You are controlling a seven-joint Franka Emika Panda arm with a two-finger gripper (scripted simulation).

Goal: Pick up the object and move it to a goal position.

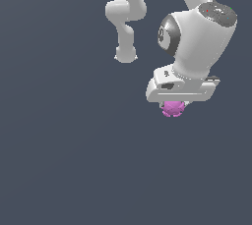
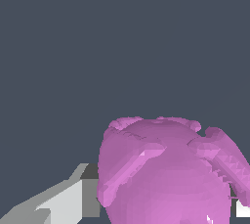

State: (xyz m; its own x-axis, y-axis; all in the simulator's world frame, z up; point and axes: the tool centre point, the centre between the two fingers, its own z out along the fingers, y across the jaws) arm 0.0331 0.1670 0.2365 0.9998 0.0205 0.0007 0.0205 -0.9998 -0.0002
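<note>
The small magenta-pink, lumpy rounded blob [image 1: 173,108] is seen directly beneath the white robot hand [image 1: 174,105], partly hidden by it. In the wrist view the blob [image 2: 166,174] is flanked by a grey-white finger [image 2: 63,203]; the hand appears closed on it.

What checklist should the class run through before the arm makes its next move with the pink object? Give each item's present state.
1. Pink object sits directly under the tool: ok, seen in the exterior view.
2. Object lies between the fingers: ok; the wrist view shows it filling the space beside a grey finger.
3. Fingers pressed firmly on the object: cannot tell; contact points are hidden.
4. Object lifted off any surface: cannot tell; the background is uniform dark grey with no visible shadow.
5. Goal position located: cannot tell; no marker shows in either view.
6. Path around the arm free of obstacles: ok; nothing else appears in either view.
</note>
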